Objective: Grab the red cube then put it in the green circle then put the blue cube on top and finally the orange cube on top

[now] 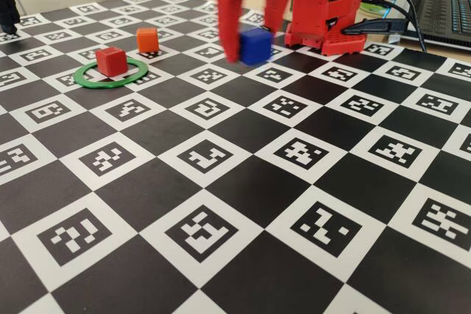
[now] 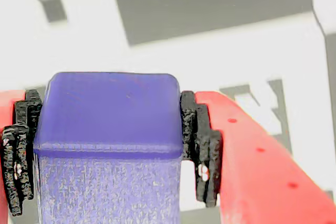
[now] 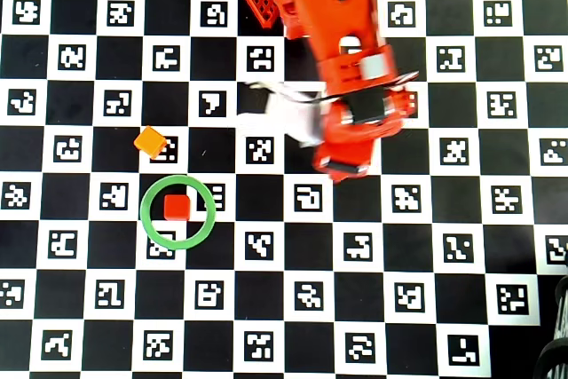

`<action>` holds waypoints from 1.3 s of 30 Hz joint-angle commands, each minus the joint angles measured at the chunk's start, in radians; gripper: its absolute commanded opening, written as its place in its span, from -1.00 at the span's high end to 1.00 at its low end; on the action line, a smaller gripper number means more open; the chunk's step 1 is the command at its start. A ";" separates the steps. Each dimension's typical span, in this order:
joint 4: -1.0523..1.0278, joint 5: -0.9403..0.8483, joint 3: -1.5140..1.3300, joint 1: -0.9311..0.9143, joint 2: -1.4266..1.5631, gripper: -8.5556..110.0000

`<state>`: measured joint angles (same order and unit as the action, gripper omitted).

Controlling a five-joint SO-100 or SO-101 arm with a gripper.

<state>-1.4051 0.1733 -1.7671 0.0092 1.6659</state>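
Checkered counter (image 1: 243, 182) carries the red cube (image 1: 111, 61) inside the green circle (image 1: 110, 74) at far left, the orange cube (image 1: 148, 40) just beyond it, while the hand (image 1: 246, 53) pinches the blue cube (image 1: 255, 45) further right.

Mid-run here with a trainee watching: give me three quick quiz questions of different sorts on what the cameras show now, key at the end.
1. True or false: the small matte red plastic cube sits inside the thin flat green plastic ring.
2. Multiple choice: the red pincer is shut on which item? A) small bright orange plastic cube B) small deep-blue plastic cube C) nothing
3. Fill in: in the overhead view, the orange cube lies outside the ring, toward the picture's upper ____.

Key: 1 true; 2 B; 3 left.
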 commanded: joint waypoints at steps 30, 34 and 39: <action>-0.178 -0.742 0.782 -0.514 -0.453 0.83; -0.160 -0.733 0.801 -0.531 -0.511 0.83; -0.143 -0.724 0.798 -0.538 -0.551 0.83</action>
<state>-1.5693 -0.5630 -1.0538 -0.5170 1.0861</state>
